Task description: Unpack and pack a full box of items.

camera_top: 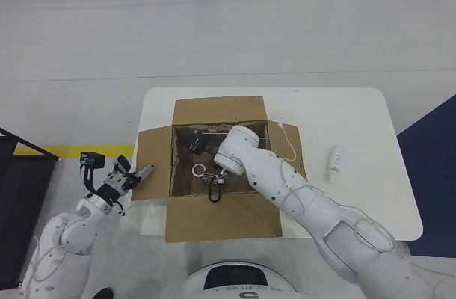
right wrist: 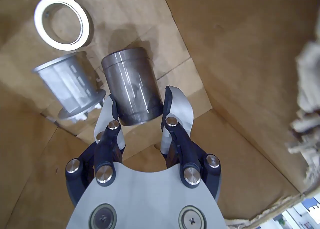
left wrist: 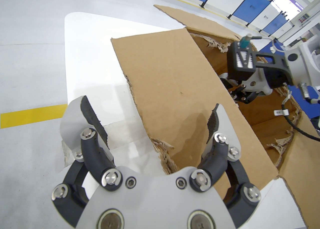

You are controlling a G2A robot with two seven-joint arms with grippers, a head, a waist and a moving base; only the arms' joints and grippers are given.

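**Crowded on one side, bare on the other**

Inside the box [camera_top: 220, 111], the flanged sleeve [right wrist: 70, 87] lies just beside the dark cylinder [right wrist: 131, 77] between the right gripper's fingers, crowding one finger. The ring [right wrist: 62, 22] lies beyond. The other side is bare cardboard up to the wall. The left gripper [left wrist: 150, 117], spread wide, hangs outside over the side flap [left wrist: 170, 77], bare table [left wrist: 87, 52] beside it

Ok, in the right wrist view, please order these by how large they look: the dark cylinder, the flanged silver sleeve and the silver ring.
1 and 2, not ranked: dark cylinder and flanged silver sleeve. They look about alike, and the cylinder lies nearer the camera.
3: silver ring, the smallest.
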